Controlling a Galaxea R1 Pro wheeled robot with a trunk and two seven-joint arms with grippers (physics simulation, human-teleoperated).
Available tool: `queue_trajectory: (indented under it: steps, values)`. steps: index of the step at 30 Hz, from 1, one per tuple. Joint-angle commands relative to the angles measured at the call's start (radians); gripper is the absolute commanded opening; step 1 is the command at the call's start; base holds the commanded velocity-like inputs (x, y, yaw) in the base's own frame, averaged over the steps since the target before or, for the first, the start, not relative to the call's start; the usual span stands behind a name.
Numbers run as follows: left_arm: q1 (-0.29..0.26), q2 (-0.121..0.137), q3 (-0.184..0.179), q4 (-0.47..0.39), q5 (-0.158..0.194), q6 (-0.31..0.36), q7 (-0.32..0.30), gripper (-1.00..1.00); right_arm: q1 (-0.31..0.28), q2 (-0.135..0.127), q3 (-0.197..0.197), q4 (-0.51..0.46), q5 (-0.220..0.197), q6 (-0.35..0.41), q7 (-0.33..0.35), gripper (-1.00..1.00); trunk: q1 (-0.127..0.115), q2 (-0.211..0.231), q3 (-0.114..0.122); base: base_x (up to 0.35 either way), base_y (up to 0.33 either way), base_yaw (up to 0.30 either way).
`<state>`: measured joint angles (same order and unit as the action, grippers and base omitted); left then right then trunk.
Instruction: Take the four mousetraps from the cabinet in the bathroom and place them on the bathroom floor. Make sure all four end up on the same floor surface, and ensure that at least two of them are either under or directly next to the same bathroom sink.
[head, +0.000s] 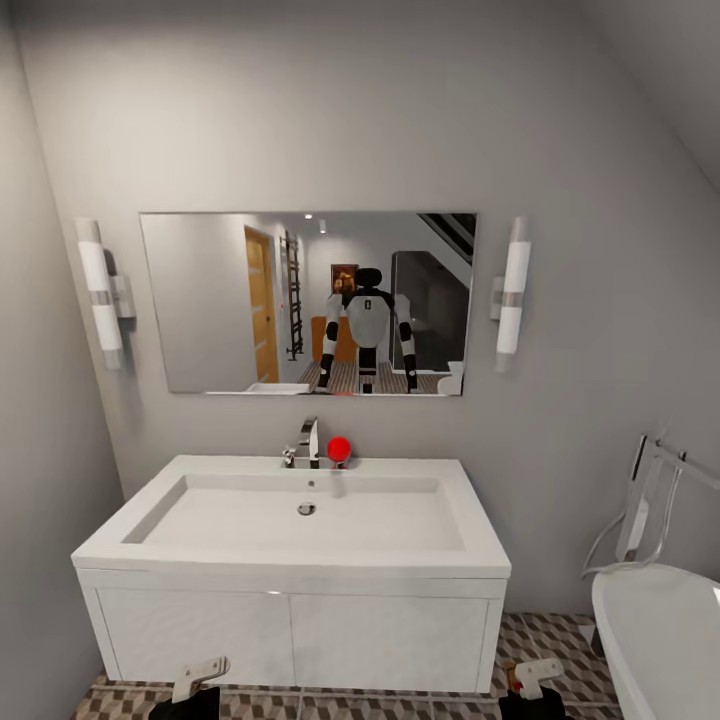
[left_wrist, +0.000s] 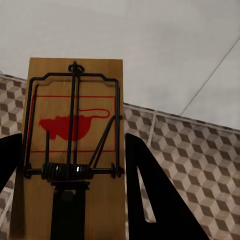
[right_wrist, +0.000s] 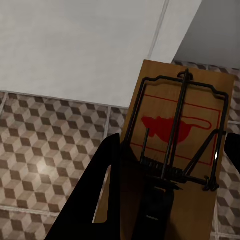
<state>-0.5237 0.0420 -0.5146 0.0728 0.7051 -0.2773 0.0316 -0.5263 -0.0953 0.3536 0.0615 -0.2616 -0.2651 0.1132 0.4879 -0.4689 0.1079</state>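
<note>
Facing the sink (head: 300, 520), each gripper (left_wrist: 75, 200) (right_wrist: 165, 200) clamps a mousetrap (left_wrist: 75, 130) (right_wrist: 175, 145).

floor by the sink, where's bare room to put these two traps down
Bare patterned floor lies between the sink cabinet and the bathtub, and a strip runs along the cabinet's front. Each gripper, left and right, holds a mousetrap. The tub side is tighter.

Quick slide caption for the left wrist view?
Left gripper holding a wooden mousetrap above the cube-patterned bathroom floor.
</note>
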Motion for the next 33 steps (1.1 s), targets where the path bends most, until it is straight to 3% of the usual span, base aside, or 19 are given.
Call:
queue_trajectory:
  steps: [1,33]
  values:
    - [-0.001,-0.001,-0.005,0.002,-0.004,-0.003,0.006,-1.0,-0.001,0.0,0.005,0.005,-0.013,-0.007,0.011,-1.0,0.004,-0.008,-0.004,0.0,0.0,0.0]
    - [-0.001,-0.001,-0.005,0.002,-0.004,-0.005,0.008,-1.0,-0.001,0.0,0.005,0.005,-0.013,-0.008,0.011,-1.0,0.127,-0.232,-0.1,0.0,0.0,-0.031]
